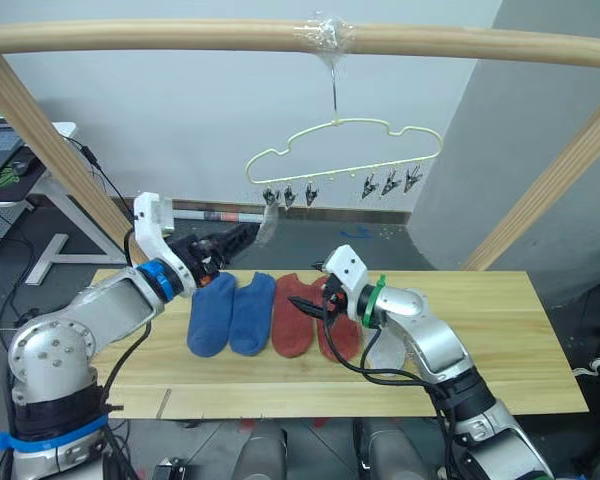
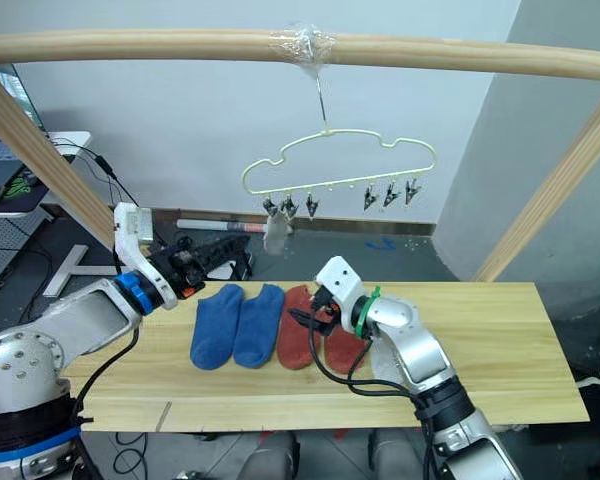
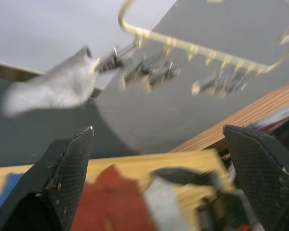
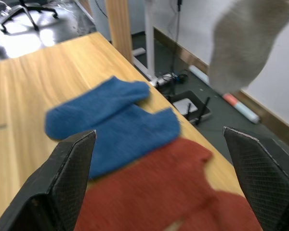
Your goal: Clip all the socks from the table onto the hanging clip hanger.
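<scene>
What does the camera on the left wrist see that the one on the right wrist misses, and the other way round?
Left wrist, not right: the hanger and its row of clips. Right wrist, not left: cables on the floor. Both: the hanging grey sock, a red sock and the table.
</scene>
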`<state>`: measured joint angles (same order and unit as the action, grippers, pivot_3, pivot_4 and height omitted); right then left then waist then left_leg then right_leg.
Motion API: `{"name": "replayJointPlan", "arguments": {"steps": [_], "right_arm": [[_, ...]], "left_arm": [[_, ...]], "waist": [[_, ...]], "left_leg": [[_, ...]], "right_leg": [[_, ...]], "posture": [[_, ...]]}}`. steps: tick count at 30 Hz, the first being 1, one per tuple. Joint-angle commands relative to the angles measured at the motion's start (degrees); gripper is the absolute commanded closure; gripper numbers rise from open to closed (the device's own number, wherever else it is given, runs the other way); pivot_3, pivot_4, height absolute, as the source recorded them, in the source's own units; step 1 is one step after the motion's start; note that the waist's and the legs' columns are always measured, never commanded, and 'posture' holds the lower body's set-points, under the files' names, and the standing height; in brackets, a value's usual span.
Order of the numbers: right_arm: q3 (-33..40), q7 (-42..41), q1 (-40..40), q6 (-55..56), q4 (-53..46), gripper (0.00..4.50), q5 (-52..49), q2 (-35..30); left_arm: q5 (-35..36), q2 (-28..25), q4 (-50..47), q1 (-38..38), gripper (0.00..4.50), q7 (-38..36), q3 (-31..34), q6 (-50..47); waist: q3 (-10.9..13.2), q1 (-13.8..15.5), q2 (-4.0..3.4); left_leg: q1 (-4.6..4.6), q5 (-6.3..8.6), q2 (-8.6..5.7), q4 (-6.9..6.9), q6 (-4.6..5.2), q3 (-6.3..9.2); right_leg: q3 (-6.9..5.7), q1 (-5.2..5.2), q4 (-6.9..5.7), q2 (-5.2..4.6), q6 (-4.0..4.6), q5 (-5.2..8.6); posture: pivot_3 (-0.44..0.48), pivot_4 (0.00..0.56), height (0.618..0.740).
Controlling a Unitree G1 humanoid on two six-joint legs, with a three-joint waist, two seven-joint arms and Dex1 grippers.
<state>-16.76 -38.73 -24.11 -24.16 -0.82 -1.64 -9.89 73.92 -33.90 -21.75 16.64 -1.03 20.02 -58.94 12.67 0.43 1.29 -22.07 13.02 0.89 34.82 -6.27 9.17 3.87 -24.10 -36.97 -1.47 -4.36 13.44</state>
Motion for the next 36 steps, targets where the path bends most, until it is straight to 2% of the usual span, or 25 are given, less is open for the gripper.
{"name": "replayJointPlan", "arguments": {"steps": [1,5,8,11,12,13,14,17,22,25,30,36], "right_arm": [[3.4,-1.3,0.5,-0.4,-4.5,0.03,-3.4,-2.2],[8.9,-4.7,1.0,-2.3,-9.0,0.03,-9.2,-6.8],[12.3,-6.8,0.1,-3.5,-11.0,0.0,-12.7,-10.6],[13.9,-8.0,-0.2,-4.2,-12.0,0.0,-15.2,-12.9],[14.0,-8.2,-0.3,-4.4,-12.3,0.0,-15.8,-13.4],[14.9,-9.4,-0.3,-4.9,-12.8,0.0,-17.0,-14.7],[15.4,-10.0,-0.2,-5.2,-13.4,0.0,-17.8,-15.6],[17.6,-11.8,-0.9,-7.3,-15.4,0.0,-21.6,-18.5],[18.8,-11.8,-2.3,-10.1,-17.6,0.0,-25.4,-20.5],[19.4,-11.4,-3.3,-12.7,-19.9,0.0,-28.4,-21.5],[19.6,-10.3,-4.5,-14.0,-21.0,0.0,-29.7,-22.4],[19.3,-9.0,-5.6,-14.1,-21.2,0.0,-30.3,-22.7]], "left_arm": [[-10.0,0.7,-4.5,-0.8,0.0,-2.7,-4.6,6.7],[-24.8,2.9,-6.3,-0.5,0.0,-5.9,-13.2,16.8],[-32.1,5.2,-6.1,-0.6,0.63,-7.7,-17.4,22.3],[-35.8,7.5,-5.7,-0.9,1.53,-8.2,-19.3,24.6],[-36.8,8.1,-5.6,-1.0,1.88,-8.5,-19.6,25.1],[-40.2,8.6,-5.3,-1.4,2.08,-9.2,-22.7,27.1],[-42.8,9.0,-5.1,-1.8,2.08,-10.0,-24.8,28.6],[-50.1,14.2,0.0,-1.3,2.08,-7.0,-27.9,34.5],[-57.9,18.8,7.2,0.3,2.08,-5.6,-28.2,41.3],[-62.3,22.1,14.7,2.1,2.08,-4.6,-28.4,47.4],[-65.5,26.1,24.7,6.0,2.08,-3.1,-26.0,54.0],[-66.4,28.2,34.1,11.6,2.08,-4.1,-23.4,59.1]], "waist": [[0.0,0.1,0.0],[0.0,0.8,-0.03],[0.0,0.9,-0.02],[0.0,0.8,-0.01],[0.0,0.8,-0.01],[0.0,0.7,-0.01],[0.0,0.7,-0.02],[0.0,0.7,-0.01],[0.0,0.4,-0.01],[0.0,0.2,-0.02],[0.0,-0.5,-0.01],[0.0,-0.7,-0.01]], "left_leg": [[0.0,0.0,0.0,0.0,0.0,-0.01],[-0.01,0.0,0.0,0.02,0.0,-0.02],[-0.05,0.0,-0.01,0.02,0.01,-0.04],[-0.07,0.01,-0.01,0.02,0.02,-0.04],[-0.07,0.01,0.0,0.02,0.03,-0.04],[-0.07,0.01,0.0,0.02,0.03,-0.05],[-0.07,0.01,0.0,0.02,0.03,-0.05],[-0.1,0.01,-0.06,0.04,0.03,-0.09],[-0.13,0.0,-0.07,0.12,0.05,-0.06],[-0.13,0.0,-0.07,0.12,0.05,-0.07],[-0.19,0.0,-0.08,0.14,0.04,-0.08],[-0.2,-0.01,-0.09,0.17,0.04,-0.06]], "right_leg": [[0.0,0.0,0.0,0.0,0.03,0.02],[0.02,0.01,0.0,0.0,0.13,0.08],[0.05,0.01,0.04,0.0,0.13,0.08],[0.04,0.0,0.06,0.0,0.13,0.08],[0.05,0.0,0.06,0.0,0.13,0.08],[0.05,0.0,0.06,0.0,0.11,0.07],[0.04,-0.01,0.06,0.0,-0.02,0.0],[0.09,0.0,0.1,-0.04,-0.05,-0.02],[0.06,-0.01,0.08,-0.03,-0.2,-0.11],[0.06,0.0,0.08,-0.04,-0.24,-0.13],[0.06,0.0,0.09,-0.05,-0.29,-0.17],[0.04,0.0,0.09,-0.05,-0.31,-0.19]], "posture": [[0.171,0.204,0.74],[0.168,0.199,0.74],[0.149,0.197,0.74],[0.149,0.197,0.74],[0.119,0.185,0.74],[0.119,0.185,0.74],[0.101,0.183,0.74],[0.079,0.177,0.74],[0.059,0.175,0.74],[0.035,0.166,0.74],[0.016,0.159,0.74],[0.01,0.154,0.74]]}}
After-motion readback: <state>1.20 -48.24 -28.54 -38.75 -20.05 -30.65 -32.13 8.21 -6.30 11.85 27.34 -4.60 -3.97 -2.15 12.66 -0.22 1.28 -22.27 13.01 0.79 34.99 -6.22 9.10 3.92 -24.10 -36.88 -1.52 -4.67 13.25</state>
